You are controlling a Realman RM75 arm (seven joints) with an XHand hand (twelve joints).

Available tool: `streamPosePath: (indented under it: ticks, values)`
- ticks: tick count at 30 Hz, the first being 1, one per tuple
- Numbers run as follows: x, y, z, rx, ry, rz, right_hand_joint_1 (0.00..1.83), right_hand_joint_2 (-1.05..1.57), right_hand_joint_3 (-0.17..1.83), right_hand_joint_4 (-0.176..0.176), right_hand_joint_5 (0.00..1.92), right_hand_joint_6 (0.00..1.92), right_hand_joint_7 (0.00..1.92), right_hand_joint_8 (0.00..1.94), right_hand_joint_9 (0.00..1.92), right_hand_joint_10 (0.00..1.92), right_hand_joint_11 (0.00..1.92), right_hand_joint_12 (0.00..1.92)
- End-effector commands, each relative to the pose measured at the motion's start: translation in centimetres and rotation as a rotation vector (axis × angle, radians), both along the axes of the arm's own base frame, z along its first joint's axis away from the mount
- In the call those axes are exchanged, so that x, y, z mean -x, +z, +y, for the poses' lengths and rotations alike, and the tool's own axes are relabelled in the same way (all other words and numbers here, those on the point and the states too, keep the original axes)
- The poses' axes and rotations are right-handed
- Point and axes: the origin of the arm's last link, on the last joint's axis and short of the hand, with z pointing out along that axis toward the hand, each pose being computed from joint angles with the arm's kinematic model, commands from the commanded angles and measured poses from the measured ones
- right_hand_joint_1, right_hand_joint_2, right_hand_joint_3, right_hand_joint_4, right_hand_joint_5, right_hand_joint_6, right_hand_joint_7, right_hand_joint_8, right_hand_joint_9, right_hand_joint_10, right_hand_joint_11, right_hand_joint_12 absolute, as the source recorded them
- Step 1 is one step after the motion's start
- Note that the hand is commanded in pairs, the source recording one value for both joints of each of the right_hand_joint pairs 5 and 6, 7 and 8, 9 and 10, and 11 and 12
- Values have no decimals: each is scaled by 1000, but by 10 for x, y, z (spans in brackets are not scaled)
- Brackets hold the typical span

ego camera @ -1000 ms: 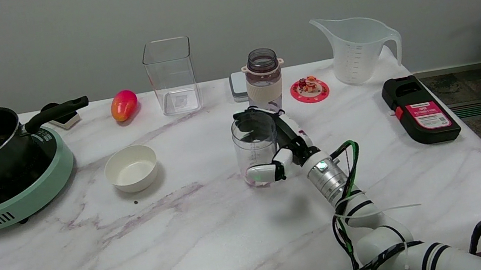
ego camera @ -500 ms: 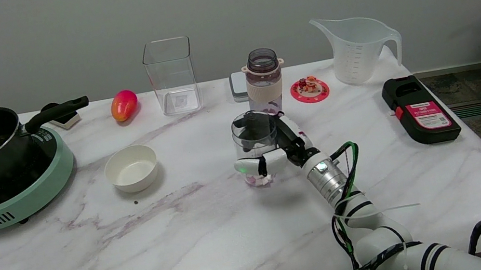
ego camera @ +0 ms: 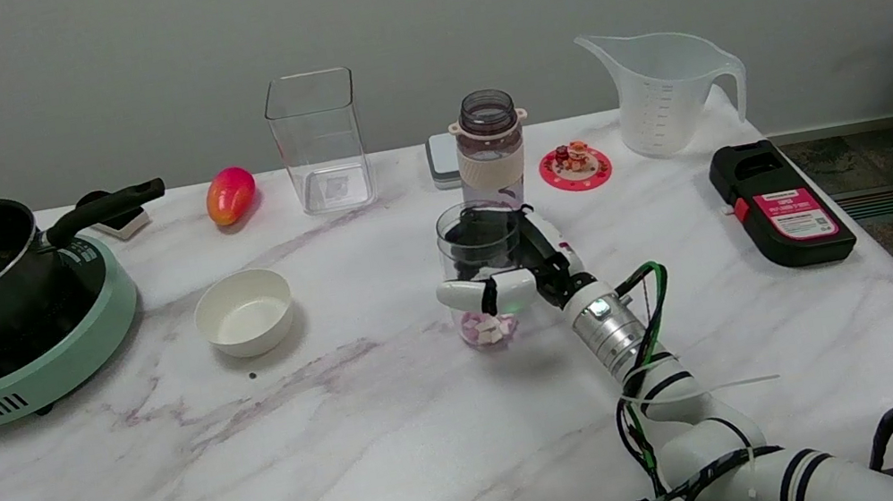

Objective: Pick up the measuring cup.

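We see the right hand [ego camera: 518, 270] wrapped round the small clear measuring cup [ego camera: 485, 276], thumb across its front. Pink and white bits sit inside; cup upright over the worktop [ego camera: 352, 448].

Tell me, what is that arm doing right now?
Right hand holds the measuring cup, fingers wrapped round it. Pink and white bits in its bottom. Water bottle stands close behind.

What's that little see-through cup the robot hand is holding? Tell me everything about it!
The measuring cup is a small round cup of clear plastic, standing upright near the middle of the table. Small pink and white pieces lie at its bottom. The right hand wraps it from the right side: a white thumb crosses its front and dark fingers curl behind. Whether its base touches the table cannot be told. A water bottle stands just behind it.
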Motion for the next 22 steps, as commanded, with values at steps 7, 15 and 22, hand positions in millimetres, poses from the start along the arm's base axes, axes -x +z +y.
streamPosePath:
  ticks: [7, 15, 22]
  values:
    - [-33, 26, -6, 60, 106, -14, 1288, 1159, 485, 0, 1439, 1439, 1599, 1599, 1529, 1529, 1254, 1254]
    - [-47, 65, 9, 216, 168, -5, 1219, 1366, 398, 0, 1512, 1512, 1657, 1657, 1588, 1588, 1314, 1314]
    - [-60, 99, 30, 377, 189, 56, 1194, 1439, 391, 0, 1532, 1532, 1671, 1671, 1600, 1600, 1332, 1332]
